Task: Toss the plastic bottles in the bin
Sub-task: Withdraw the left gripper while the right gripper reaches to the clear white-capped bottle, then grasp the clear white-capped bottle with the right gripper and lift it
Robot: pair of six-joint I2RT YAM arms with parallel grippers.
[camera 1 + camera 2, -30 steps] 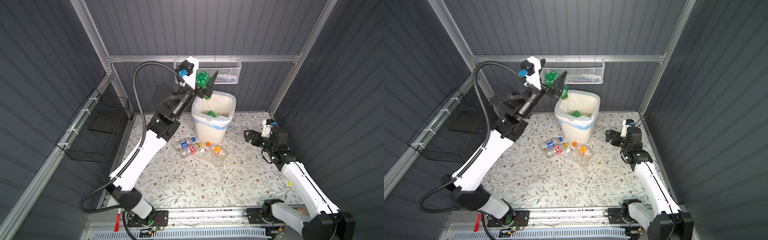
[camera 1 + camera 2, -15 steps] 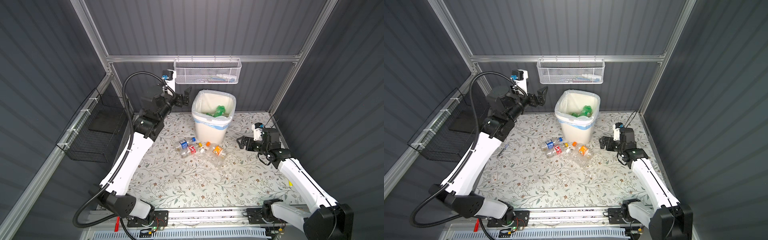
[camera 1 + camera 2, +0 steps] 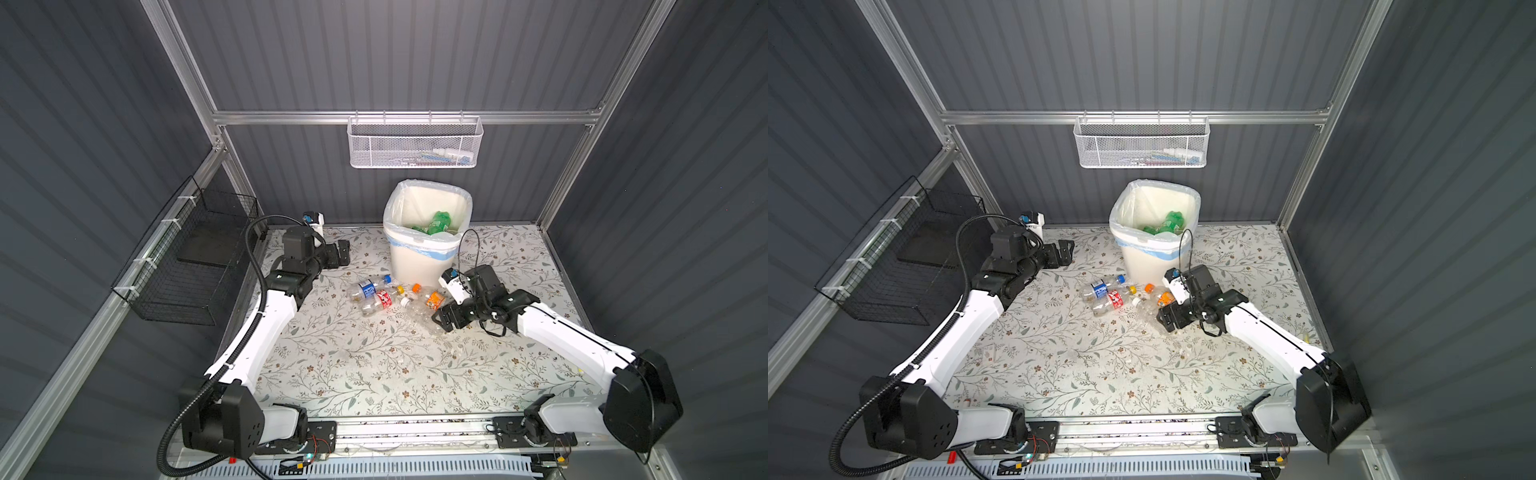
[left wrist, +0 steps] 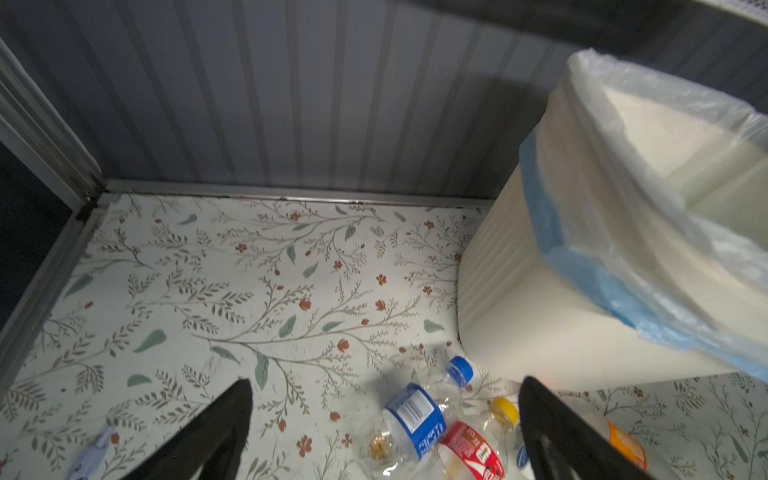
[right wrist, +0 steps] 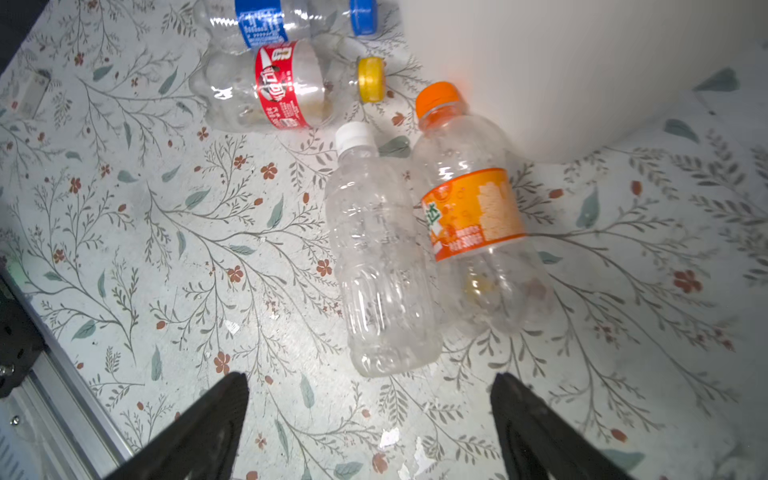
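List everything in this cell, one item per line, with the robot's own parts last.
bottles on the table: four, clear, with blue, red and orange labels and one unlabelled, lying in front of the bin
green bottles: apparently two, green, inside the bin
bin: one, cream-white with a translucent liner, at the back of the table
white mesh basket: one, white, hung on the back rail, small items inside
black wire basket: one, black, on the left wall
table: one, floral-patterned top
left pincer: one, black, open and empty, left of the bin
right pincer: one, black, open and empty, at the unlabelled bottle's base
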